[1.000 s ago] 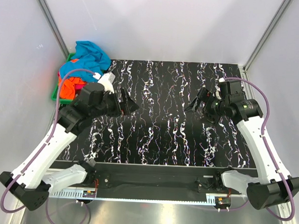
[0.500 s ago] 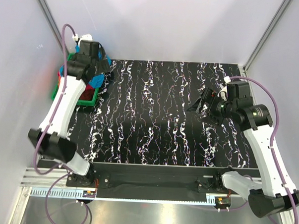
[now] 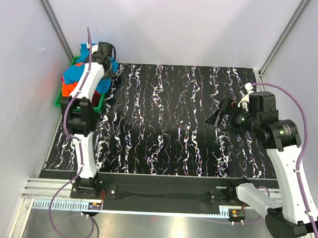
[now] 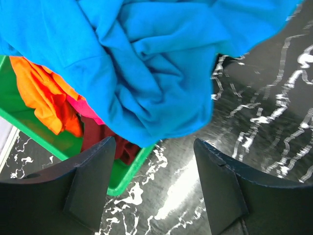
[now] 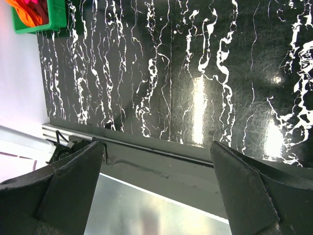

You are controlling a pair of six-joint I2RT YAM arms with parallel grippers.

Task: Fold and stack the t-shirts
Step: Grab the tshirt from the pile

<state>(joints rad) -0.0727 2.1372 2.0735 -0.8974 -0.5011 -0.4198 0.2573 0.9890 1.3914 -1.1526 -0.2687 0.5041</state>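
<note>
The t-shirts lie heaped in a green bin (image 3: 59, 100) at the table's back left corner. A turquoise-blue shirt (image 3: 75, 73) lies on top, over an orange one (image 3: 70, 90). My left gripper (image 3: 111, 75) is open and empty, hovering at the bin's right edge. In the left wrist view the turquoise shirt (image 4: 146, 63) spills over the bin rim (image 4: 129, 169), with orange (image 4: 44, 93), magenta (image 4: 87, 108) and dark red (image 4: 103, 138) cloth below it. The left gripper (image 4: 154, 188) holds nothing. My right gripper (image 3: 218, 115) is open and empty above the table's right side.
The black marbled table (image 3: 169, 130) stretches between the arms. White walls stand close behind and beside the bin. The right wrist view shows the table's near edge rail (image 5: 161, 152), the bin (image 5: 55, 15) far off, and my right gripper (image 5: 159, 191).
My left arm has swung from the table's left middle out to the back left, bringing its gripper to the bin. My right gripper has drawn slightly to the right.
</note>
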